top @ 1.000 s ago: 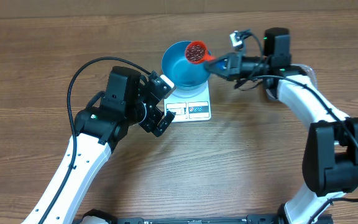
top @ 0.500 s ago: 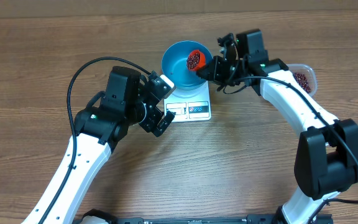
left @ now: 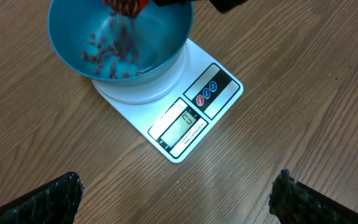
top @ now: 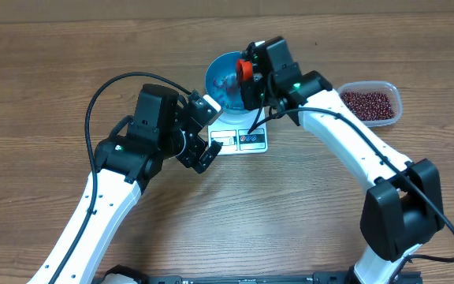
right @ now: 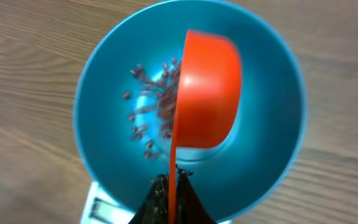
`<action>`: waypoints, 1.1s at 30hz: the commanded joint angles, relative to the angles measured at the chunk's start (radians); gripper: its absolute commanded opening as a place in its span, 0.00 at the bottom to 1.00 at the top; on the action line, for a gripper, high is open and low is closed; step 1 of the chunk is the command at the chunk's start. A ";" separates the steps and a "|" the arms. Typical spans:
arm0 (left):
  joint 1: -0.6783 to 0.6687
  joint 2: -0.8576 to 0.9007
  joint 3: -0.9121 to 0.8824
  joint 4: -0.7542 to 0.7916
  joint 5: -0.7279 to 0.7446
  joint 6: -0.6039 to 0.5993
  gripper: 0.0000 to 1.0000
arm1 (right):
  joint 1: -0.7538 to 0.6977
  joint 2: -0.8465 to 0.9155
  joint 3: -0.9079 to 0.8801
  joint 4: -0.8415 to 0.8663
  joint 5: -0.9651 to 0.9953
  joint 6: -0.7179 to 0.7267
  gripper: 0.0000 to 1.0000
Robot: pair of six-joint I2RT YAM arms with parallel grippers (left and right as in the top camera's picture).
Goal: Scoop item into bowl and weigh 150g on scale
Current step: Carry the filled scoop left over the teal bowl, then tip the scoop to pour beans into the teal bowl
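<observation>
The blue bowl (top: 221, 88) stands on the white scale (top: 247, 140). My right gripper (right: 171, 186) is shut on the thin handle of an orange scoop (right: 207, 93), which is tipped on its side above the bowl (right: 272, 124). Red-brown beans (right: 151, 118) spill from it and scatter on the bowl's floor (left: 110, 53). My left gripper (left: 176, 193) is open and holds nothing, a little in front of the scale (left: 191, 118) and well above the table. In the overhead view it (top: 209, 134) sits just left of the scale.
A clear plastic tub (top: 396, 101) holding more beans (top: 367, 102) stands to the right of the scale. The right arm reaches over the table between the tub and the bowl. The scale's display (left: 180, 124) faces the left gripper.
The right gripper has rolled the scoop over, so beans now fall into the bowl. The left arm has not moved.
</observation>
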 commanded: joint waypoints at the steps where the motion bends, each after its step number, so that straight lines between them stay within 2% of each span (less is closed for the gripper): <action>1: -0.007 0.004 -0.003 0.003 0.005 -0.010 1.00 | 0.024 -0.001 0.030 0.004 0.170 -0.085 0.04; 5: -0.007 0.004 -0.003 0.003 0.005 -0.010 1.00 | 0.048 -0.001 0.030 0.006 0.256 -0.141 0.04; 10: -0.007 0.004 -0.003 0.003 0.005 -0.010 1.00 | 0.061 -0.001 0.030 0.006 0.267 -0.259 0.04; 33: -0.007 0.004 -0.003 0.003 0.005 -0.010 1.00 | 0.060 -0.057 0.030 0.021 0.215 -0.227 0.04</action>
